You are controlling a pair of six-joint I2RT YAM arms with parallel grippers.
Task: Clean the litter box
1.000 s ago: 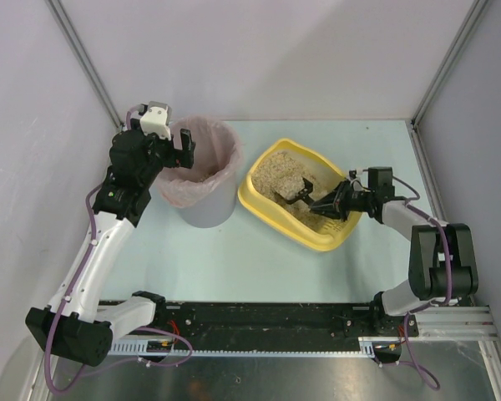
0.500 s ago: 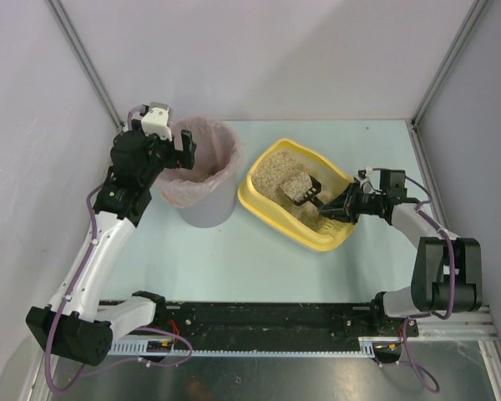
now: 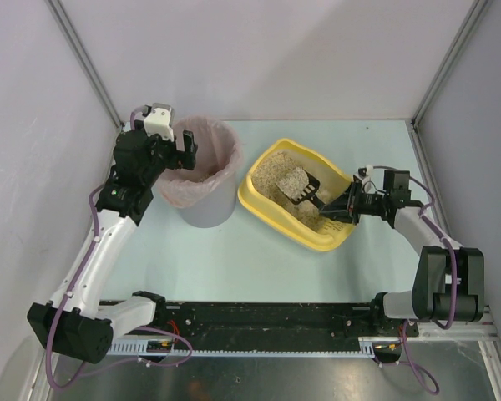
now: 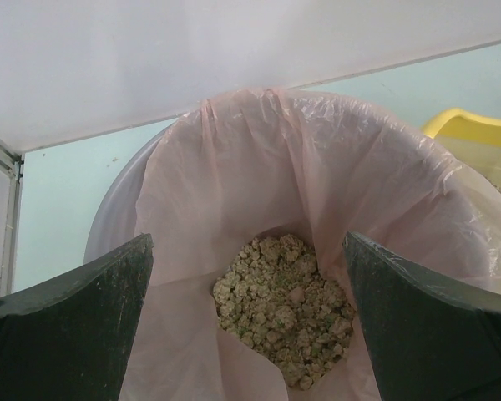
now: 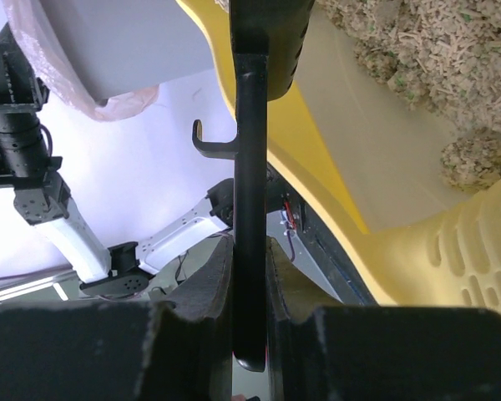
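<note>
The yellow litter box (image 3: 263, 203) sits right of centre with beige litter in it. My right gripper (image 3: 344, 205) is over its slotted near-right end, shut on the handle of the black scoop (image 3: 311, 195). The scoop's head carries a heap of litter (image 3: 293, 180) above the tray's middle. In the right wrist view the handle (image 5: 249, 184) is pinched between my right gripper's (image 5: 249, 322) pads, with the yellow wall (image 5: 317, 167) and slotted rim (image 5: 459, 246) beside it. My left gripper (image 3: 186, 149) is open and empty over the bin's left rim, and also shows in the left wrist view (image 4: 246, 322).
The tall grey bin (image 3: 202, 209) with a pink liner (image 4: 259, 167) stands left of the litter box, with litter clumps (image 4: 280, 305) at its bottom. Enclosure walls close in the left, back and right. The black rail (image 3: 259, 322) runs along the near edge.
My right gripper has drawn back to the right and turned the scoop, which now sits higher in the tray with a heap of litter on it. The left arm has barely moved.
</note>
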